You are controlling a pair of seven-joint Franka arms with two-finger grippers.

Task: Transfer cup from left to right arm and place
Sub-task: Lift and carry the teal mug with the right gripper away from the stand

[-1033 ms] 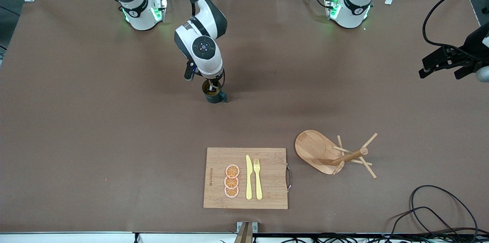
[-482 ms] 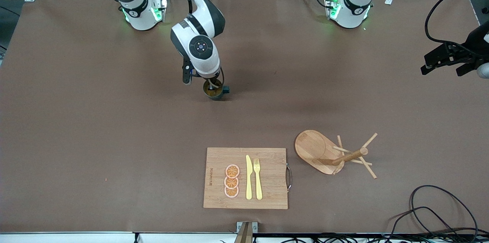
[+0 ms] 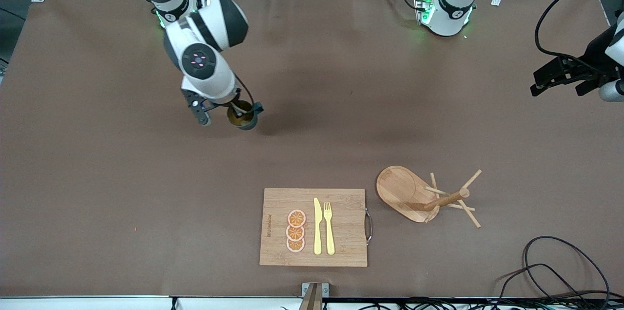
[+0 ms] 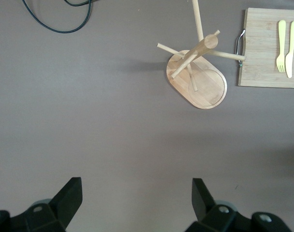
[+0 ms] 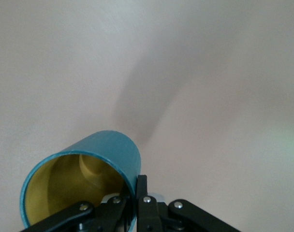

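- The right gripper (image 3: 237, 111) is clamped on the rim of the cup (image 3: 243, 117), one finger inside the mustard-yellow interior and one outside the teal wall, as the right wrist view shows (image 5: 137, 203).
- The cup (image 5: 84, 179) hangs tilted above the bare brown table (image 3: 122, 178), toward the right arm's end.
- The left gripper (image 3: 560, 76) waits over the table's edge at the left arm's end, fingers (image 4: 65, 198) spread wide and holding nothing.
- A wooden peg rack (image 3: 429, 198) stands beside a cutting board (image 3: 341, 232) carrying a yellow knife (image 3: 317, 227), a fork (image 3: 329, 227) and orange slices (image 3: 295, 231).
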